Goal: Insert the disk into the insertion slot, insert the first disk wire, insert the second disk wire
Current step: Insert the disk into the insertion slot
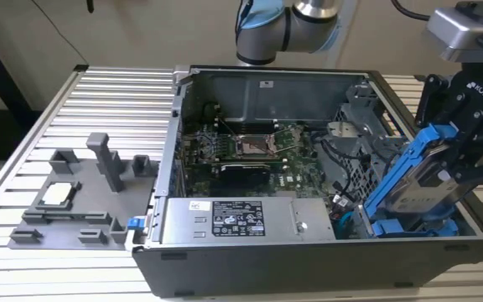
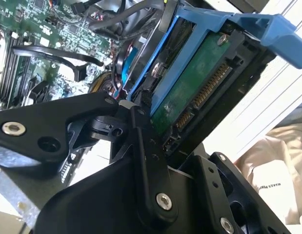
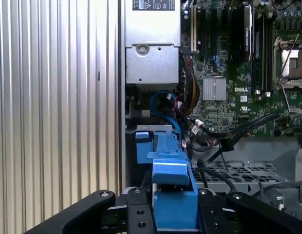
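Over the open computer case (image 1: 266, 264), at the end toward the exterior view's right: the disk (image 1: 422, 182), clipped in its blue carrier, tilted steeply, upper end leaning toward the exterior view's right, lower end down at the grey drive cage (image 1: 351, 157). Hangs just above the other blue carrier end (image 1: 417, 228) seated there, close to the insertion slot (image 1: 361, 220); whether the lower edge has entered it cannot be told. Judged stiff and fairly heavy for its size: rigid metal body, slightly springy plastic frame. Judged fragile on the underside, where the green circuit board (image 2: 194, 92) and its connector pins lie bare in the second wrist view. Best taken across the flat faces or the carrier's long side rails, never on board or connector. Held by the gripper (image 1: 458, 168), jaws clenched across the disk near its upper end, black fingers (image 2: 143, 146) flanking the blue frame in both wrist views. Reaches in from above on the exterior view's right, gripper body sloped down toward the exterior view's left, in line with the disk; grey-and-blue arm joint (image 1: 279, 28) behind the case's far wall.
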{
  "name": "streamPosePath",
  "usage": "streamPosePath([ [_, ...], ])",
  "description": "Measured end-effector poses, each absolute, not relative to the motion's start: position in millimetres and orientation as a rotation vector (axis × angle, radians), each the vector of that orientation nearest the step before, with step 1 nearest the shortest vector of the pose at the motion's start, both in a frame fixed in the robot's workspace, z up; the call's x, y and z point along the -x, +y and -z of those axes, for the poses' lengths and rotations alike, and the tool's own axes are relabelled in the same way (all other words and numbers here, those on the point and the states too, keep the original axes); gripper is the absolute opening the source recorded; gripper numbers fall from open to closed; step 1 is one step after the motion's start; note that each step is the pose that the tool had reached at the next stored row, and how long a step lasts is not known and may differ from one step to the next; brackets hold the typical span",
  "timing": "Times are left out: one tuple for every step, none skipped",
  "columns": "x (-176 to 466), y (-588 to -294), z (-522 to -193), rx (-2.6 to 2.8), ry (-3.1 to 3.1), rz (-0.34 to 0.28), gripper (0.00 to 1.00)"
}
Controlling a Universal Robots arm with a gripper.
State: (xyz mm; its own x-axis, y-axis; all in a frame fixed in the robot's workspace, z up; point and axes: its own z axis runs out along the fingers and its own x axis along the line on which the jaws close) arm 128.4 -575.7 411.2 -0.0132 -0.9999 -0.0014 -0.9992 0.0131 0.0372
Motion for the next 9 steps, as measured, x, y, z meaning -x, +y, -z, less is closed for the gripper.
streamPosePath([
  [-129, -575, -409, -2.189, -2.218, 0.044, 0.33],
  [-129, -575, -408, -2.190, -2.218, 0.044, 0.33],
  [-129, -575, -406, -2.190, -2.218, 0.044, 0.33],
  [-129, -574, -404, -2.190, -2.218, 0.044, 0.33],
  [-129, -574, -402, -2.190, -2.218, 0.044, 0.33],
  [-129, -574, -400, -2.190, -2.218, 0.044, 0.33],
  [-129, -574, -398, -2.190, -2.218, 0.044, 0.33],
  [-129, -574, -397, -2.190, -2.218, 0.044, 0.33],
  [-129, -574, -395, -2.190, -2.218, 0.044, 0.33],
])
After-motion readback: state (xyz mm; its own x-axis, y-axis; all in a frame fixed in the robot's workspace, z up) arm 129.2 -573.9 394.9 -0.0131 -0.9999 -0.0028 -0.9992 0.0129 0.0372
